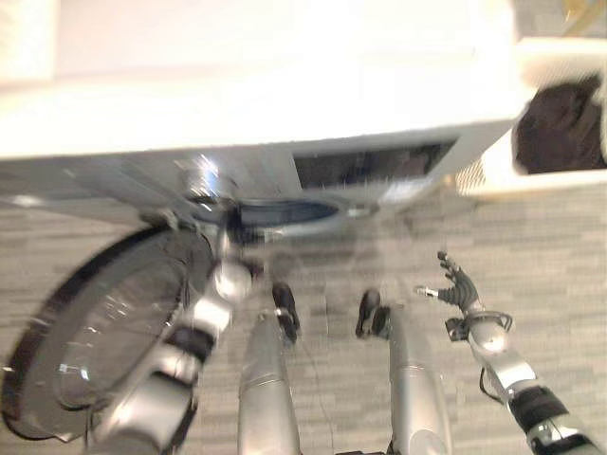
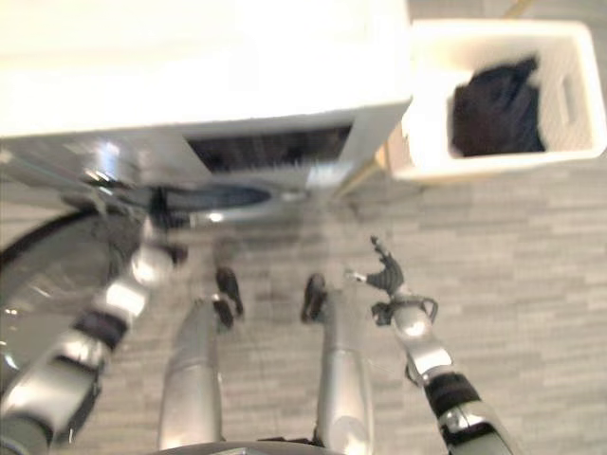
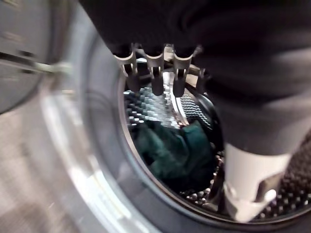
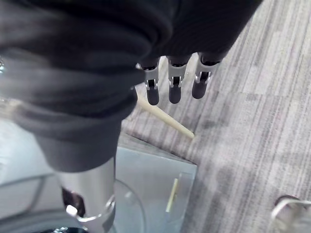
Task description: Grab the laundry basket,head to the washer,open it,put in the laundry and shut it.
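Dark, limp laundry point(image 2: 498, 109) sits bunched in the white slatted plastic basket point(image 2: 588, 142) right of the open grey washer point(image 1: 313, 171); your empty right hand point(image 2: 384, 275), fingers loosely spread, should pinch a fold; left hand point(image 3: 153, 73), fingers straight, at the drum.

Grey plank floor point(image 2: 531, 246) under me. Washer point(image 2: 190, 85) stands on it, door point(image 1: 85, 332) swung open low over the planks. White basket point(image 2: 427, 161) with dark laundry point(image 2: 498, 109) sits just beside the washer.
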